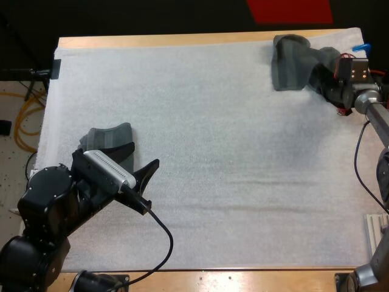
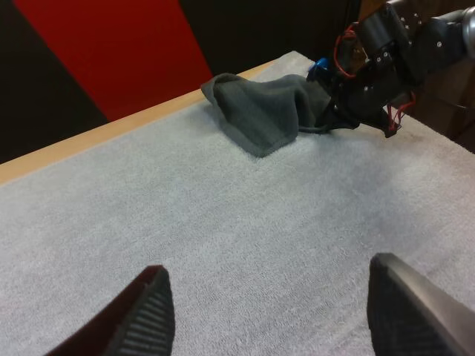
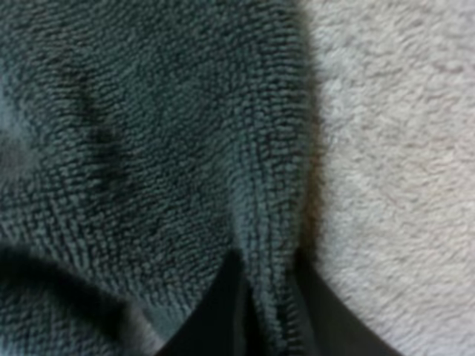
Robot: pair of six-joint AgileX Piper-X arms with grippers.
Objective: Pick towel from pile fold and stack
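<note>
A dark grey-green crumpled towel [image 1: 293, 61] lies at the mat's far right corner. My right gripper [image 1: 321, 78] is at its right side, shut on the towel's hemmed edge [image 3: 271, 222], which is pinched between the two black fingers [image 3: 215, 311]. In the left wrist view the same towel [image 2: 260, 111] lies far across the mat with the right gripper [image 2: 343, 117] against it. A second grey-green towel [image 1: 112, 135] lies near the mat's left edge, partly hidden behind my left arm. My left gripper [image 1: 143, 159] hovers just right of it, open, with bare mat between its fingers [image 2: 145, 311].
The white mat [image 1: 213, 158] stretches wide between the two towels. The table's wooden far edge [image 1: 182, 40] runs just behind the crumpled towel, and the wooden near edge [image 1: 243, 280] lies along the front.
</note>
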